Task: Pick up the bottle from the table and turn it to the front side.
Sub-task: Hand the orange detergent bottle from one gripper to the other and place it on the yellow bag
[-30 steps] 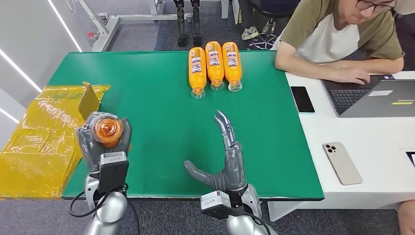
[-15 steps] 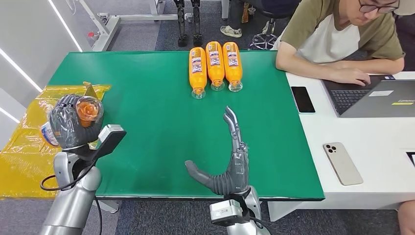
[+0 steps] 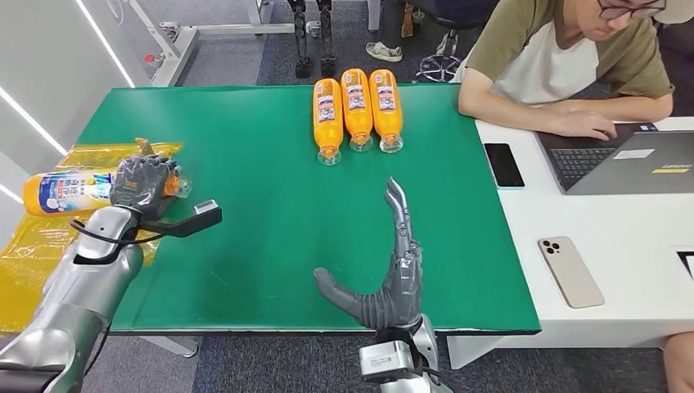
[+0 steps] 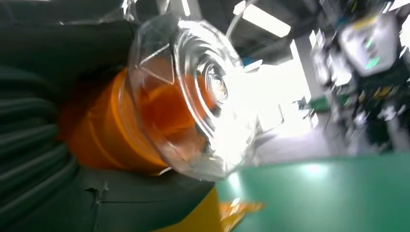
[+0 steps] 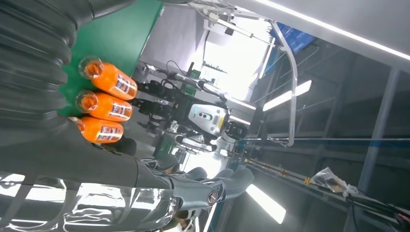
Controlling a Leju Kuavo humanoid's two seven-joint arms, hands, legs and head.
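Orange juice bottle (image 3: 69, 188) is off the green table (image 3: 245, 229), lying sideways at frame left in the left hand's (image 3: 143, 185) grip, label showing; pickup looks done, turning seems underway. Right hand (image 3: 391, 270) stands open, empty.

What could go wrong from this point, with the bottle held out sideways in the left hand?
1. The left hand grips the bottle near its clear cap end, so most of its length sticks out unsupported past the green table edge; a slip would likely drop it onto the yellow bags or the floor.
2. Its label seems to face up now; further turning could overshoot the front side.
3. The right hand hovers open above the table, not supporting the bottle.
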